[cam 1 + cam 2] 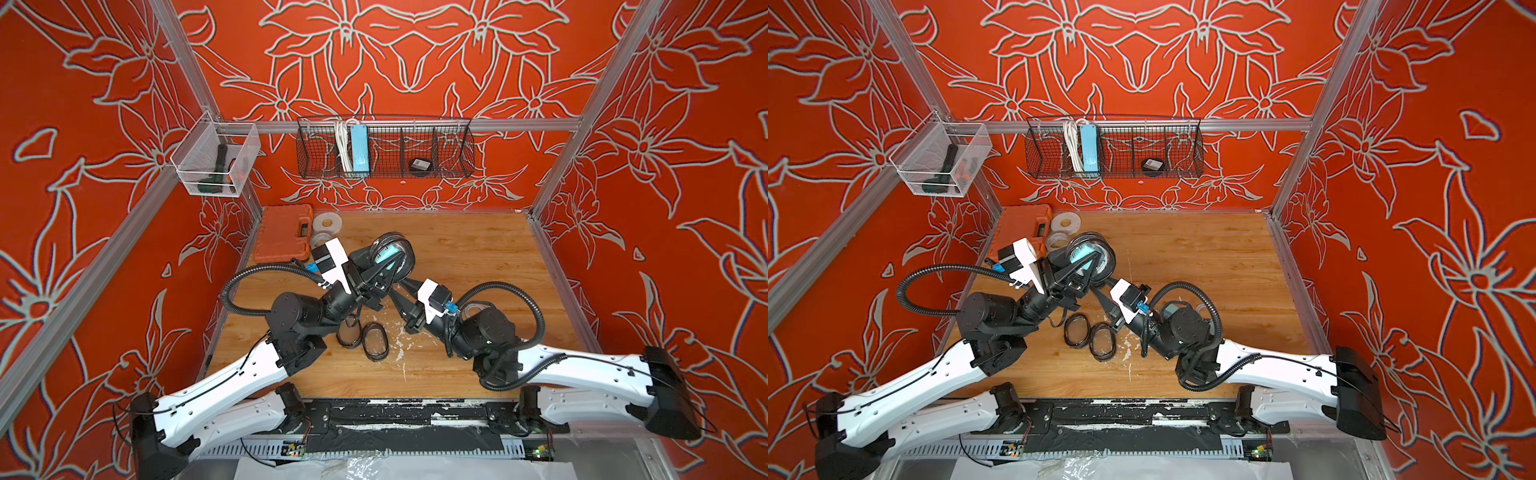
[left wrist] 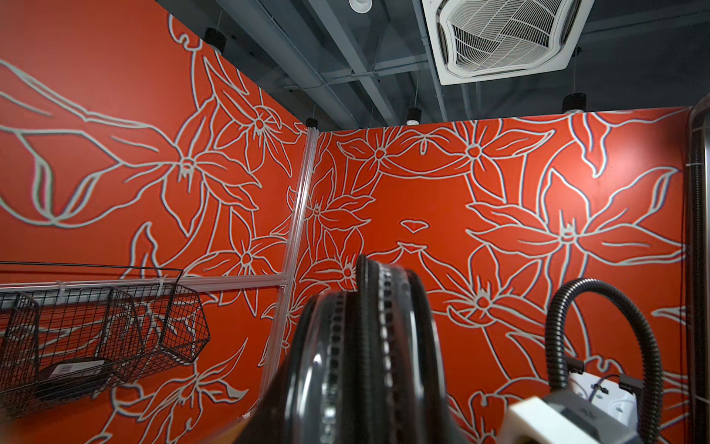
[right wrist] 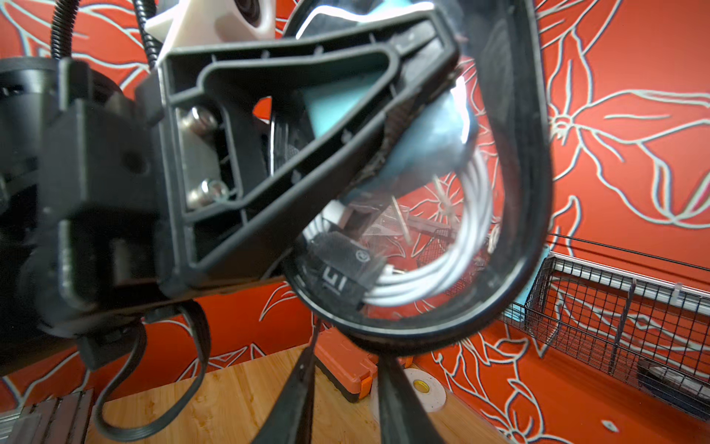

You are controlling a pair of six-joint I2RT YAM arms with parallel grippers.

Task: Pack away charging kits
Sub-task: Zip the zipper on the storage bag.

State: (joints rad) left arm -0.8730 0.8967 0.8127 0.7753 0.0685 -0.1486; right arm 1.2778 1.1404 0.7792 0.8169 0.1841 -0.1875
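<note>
Top views: your left tool (image 1: 394, 261) clamps a black-rimmed clear oval case (image 1: 406, 255), teal cube adapter (image 1: 384, 252) inside; right tool (image 1: 398, 286) at its 6 o'clock.
Left wrist: case rim up close.
Right wrist: coiled white cable (image 3: 461, 250) inside; right tool's closure unclear.

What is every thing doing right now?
Left hand, shut on the case.
Right hand, at the case's rim; grip unclear.
Case, held above the table, plug and cable inside.
Two other cases, lying on the table.
Toolbox, closed.
Power strip, upright in the basket.
</note>
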